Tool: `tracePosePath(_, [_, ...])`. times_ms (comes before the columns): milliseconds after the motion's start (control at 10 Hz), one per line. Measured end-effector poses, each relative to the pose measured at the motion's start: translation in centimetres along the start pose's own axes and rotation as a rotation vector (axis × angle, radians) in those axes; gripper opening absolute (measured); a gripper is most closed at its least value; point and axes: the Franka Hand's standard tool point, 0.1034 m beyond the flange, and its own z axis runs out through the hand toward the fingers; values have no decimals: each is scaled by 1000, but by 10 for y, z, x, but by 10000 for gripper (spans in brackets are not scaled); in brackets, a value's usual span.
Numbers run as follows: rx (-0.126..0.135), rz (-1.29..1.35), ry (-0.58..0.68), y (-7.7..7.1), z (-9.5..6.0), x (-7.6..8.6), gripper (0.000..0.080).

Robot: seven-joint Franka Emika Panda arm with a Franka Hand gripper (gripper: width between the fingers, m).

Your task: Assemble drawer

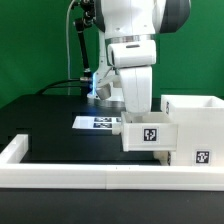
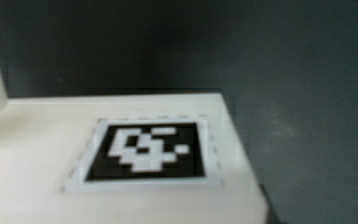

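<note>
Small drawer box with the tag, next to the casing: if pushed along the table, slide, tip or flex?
The small drawer box is low and flat-sided, so it would probably slide, not roll or tip. It looks like rigid white plastic, likely stiff and light. Its smooth faces may be slippery. It sits against the casing, so pushing that way would likely jam.

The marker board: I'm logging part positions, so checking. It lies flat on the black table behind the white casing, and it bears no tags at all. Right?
Not quite. The marker board does lie flat on the black table behind the white casing, but it is not blank: the exterior view shows black-and-white square tags printed on it.
</note>
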Motion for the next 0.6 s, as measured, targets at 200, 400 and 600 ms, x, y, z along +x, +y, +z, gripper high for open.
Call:
tracePosePath(200, [14,2,-1,0,0,0,41])
tracePosePath(400, [12,3,-1,0,0,-1,41])
tracePosePath(600, [5,5,-2,0,0,-2,41])
